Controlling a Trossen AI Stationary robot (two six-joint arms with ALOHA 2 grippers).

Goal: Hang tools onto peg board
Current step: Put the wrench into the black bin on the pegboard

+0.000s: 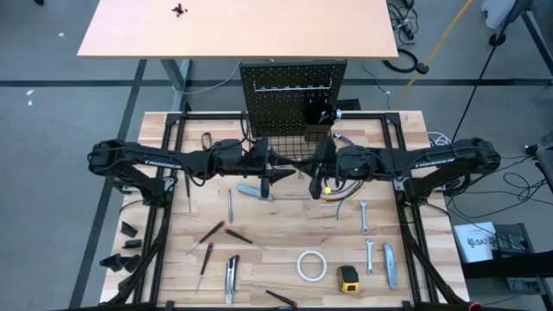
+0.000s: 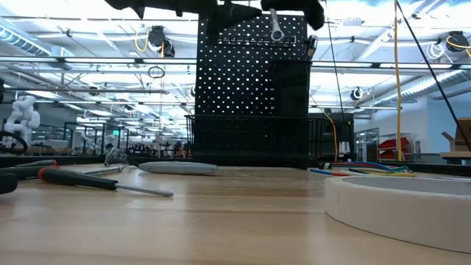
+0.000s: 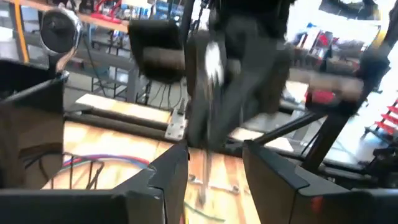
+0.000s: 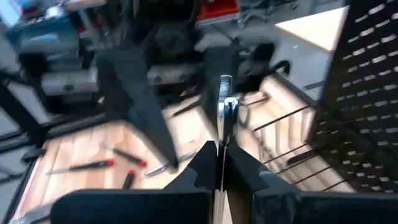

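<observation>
Two arms meet above the tabletop [image 1: 285, 242], just before the peg board [image 1: 292, 97]. Right hand [image 4: 219, 163] is clamped on a silver wrench [image 4: 225, 115], upright, probably for hooking. Left hand [image 3: 214, 163] stands parted, empty, facing it. Other tools lie scattered, a tape roll [image 1: 311, 265] among them.

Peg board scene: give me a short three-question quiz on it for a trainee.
1. True or false: the right hand is shut on a silver wrench.
2. What lies closest to the white tape roll on the table? A. yellow tape measure B. pliers C. peg board
3. Fill in: the hand with its fingers apart is the ___ one.
Key: 1 true; 2 A; 3 left, the left hand.
</observation>
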